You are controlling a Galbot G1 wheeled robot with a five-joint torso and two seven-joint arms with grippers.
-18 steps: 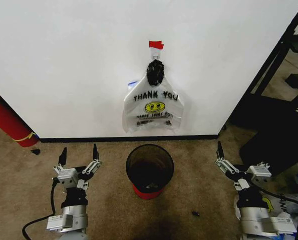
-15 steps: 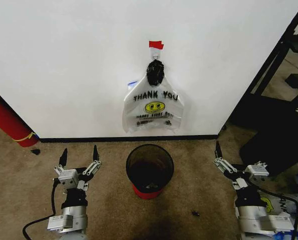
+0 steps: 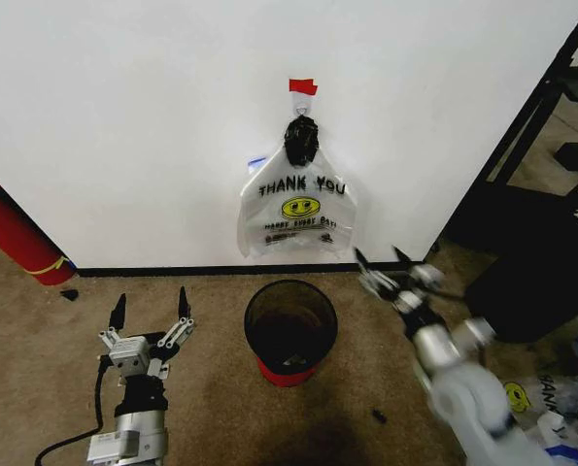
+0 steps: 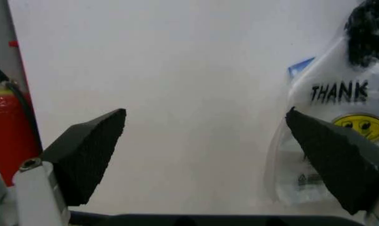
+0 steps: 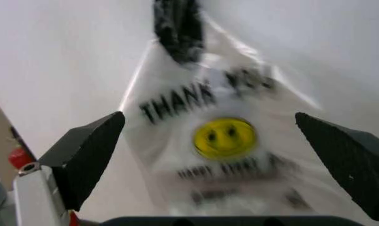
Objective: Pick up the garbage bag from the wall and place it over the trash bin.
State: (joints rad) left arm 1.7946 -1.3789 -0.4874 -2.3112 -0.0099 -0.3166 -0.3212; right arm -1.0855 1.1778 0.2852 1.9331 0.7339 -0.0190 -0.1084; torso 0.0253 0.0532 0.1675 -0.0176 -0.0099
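Observation:
The garbage bag [image 3: 296, 212] hangs flat on the white wall [image 3: 153, 136] from a hook under a red tape patch [image 3: 303, 86], its handles bunched dark at the top. Directly below stands the black mesh trash bin [image 3: 290, 330] with a red base. My right gripper [image 3: 384, 260] is open, brought to the bag's lower right corner and pointing at it; in the right wrist view the bag [image 5: 221, 141] lies between the fingers, untouched. My left gripper [image 3: 150, 309] is open, low on the left of the bin; its wrist view catches the bag [image 4: 331, 136] off to one side.
A red cylinder with a yellow band [image 3: 15, 236] leans at the far left by the baseboard. Dark shelving and a black box [image 3: 536, 262] crowd the right side. More plastic bags [image 3: 551, 408] lie on the carpet at the lower right.
My right arm has swung leftward and slightly down from its spot on the right toward the bag's lower right corner. The left arm has barely shifted.

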